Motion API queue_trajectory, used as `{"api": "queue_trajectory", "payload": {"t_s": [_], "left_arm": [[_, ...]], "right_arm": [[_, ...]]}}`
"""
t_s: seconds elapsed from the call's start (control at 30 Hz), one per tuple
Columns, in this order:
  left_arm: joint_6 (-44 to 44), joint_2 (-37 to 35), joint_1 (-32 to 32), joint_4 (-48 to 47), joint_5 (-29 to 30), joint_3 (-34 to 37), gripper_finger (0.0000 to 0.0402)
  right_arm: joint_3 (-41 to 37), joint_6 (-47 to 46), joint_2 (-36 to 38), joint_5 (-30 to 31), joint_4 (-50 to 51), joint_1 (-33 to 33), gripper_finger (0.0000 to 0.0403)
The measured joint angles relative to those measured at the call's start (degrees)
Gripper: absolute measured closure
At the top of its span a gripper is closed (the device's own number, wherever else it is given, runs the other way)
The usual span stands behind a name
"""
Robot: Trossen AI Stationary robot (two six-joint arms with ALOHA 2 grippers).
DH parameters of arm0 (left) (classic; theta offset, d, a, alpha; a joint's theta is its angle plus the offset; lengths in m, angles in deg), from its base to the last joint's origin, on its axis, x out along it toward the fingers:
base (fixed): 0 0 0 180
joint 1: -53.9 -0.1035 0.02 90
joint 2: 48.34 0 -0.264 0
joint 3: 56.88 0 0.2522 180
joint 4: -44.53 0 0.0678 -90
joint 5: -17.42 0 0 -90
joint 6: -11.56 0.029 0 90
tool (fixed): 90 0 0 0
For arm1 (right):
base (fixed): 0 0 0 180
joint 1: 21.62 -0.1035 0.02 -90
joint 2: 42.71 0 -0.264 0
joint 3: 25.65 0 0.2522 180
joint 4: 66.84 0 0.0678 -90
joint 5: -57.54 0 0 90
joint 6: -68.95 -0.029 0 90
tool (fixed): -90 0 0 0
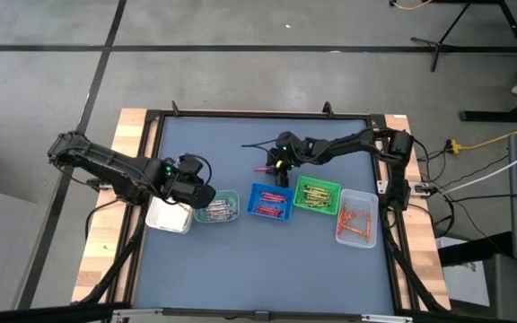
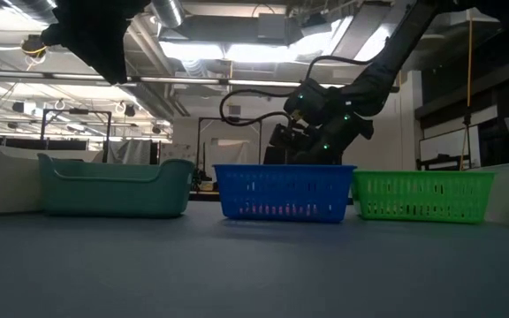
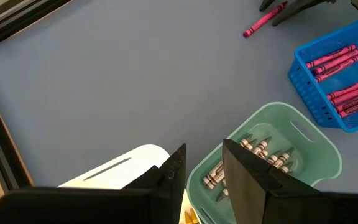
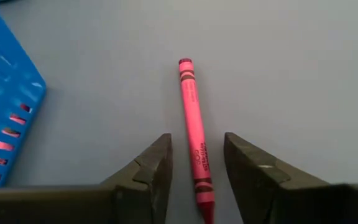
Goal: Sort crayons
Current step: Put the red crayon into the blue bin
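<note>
Below, the right end effector (image 4: pixel 196 163), fingers spread, straddled a loose pink paper-wrapped crayon (image 4: pixel 194 133) on the table; the blue slotted plastic tray (image 1: pixel 269 202) held pink crayons, the teal tray (image 3: pixel 316 163) grey ones.

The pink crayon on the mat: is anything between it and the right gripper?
Nothing visible. The pink crayon lies alone on the mat, with the right gripper directly over it, jaws open on either side.

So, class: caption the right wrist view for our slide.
Right gripper open astride a lone pink crayon beside the blue tray.
</note>
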Motion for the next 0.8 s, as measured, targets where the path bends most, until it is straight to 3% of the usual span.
{"api": "queue_trajectory", "payload": {"t_s": [0.5,0.8], "left_arm": [[0.0,0.0,0.0,0.0,0.0,0.0,0.0313],[8.7,0.0,-2.8,5.8,1.2,0.0,0.0313]], "right_arm": [[0.0,0.0,-0.1,0.6,0.1,0.0,0.0384],[0.0,-0.1,-0.1,0.6,0.2,0.0,0.0382]]}}
